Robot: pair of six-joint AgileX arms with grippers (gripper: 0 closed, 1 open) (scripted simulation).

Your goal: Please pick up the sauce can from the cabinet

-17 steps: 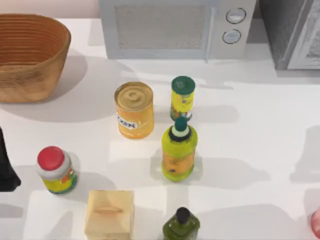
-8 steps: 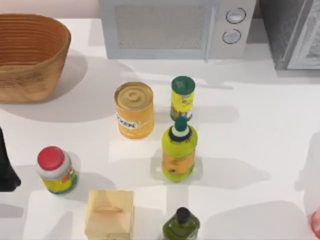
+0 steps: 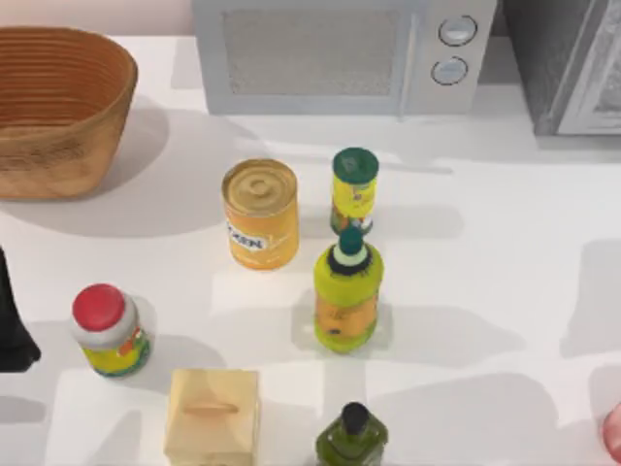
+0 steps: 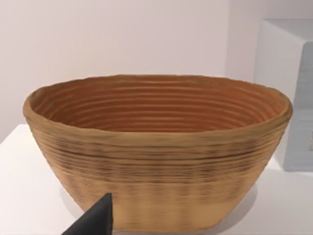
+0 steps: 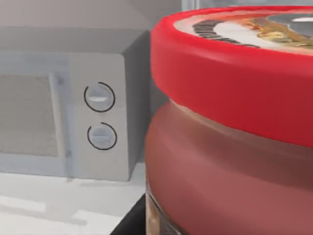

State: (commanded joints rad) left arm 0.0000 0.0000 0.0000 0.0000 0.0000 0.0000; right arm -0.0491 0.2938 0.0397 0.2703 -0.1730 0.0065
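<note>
The left gripper [image 3: 12, 330] idles at the table's left edge, fingers unreadable. At the lower right corner the sauce can [image 5: 230, 122] stands upright, pressed close against the right arm's wrist camera; that pincer's grip cannot be told.

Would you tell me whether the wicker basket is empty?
Empty as far as visible: the basket shows bare ribbed walls in the left wrist view; its floor is hidden.

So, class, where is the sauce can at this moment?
The sauce can looms close in the right wrist view, with the white microwave behind it. In the top view, a red edge at the bottom right corner may be it.
</note>
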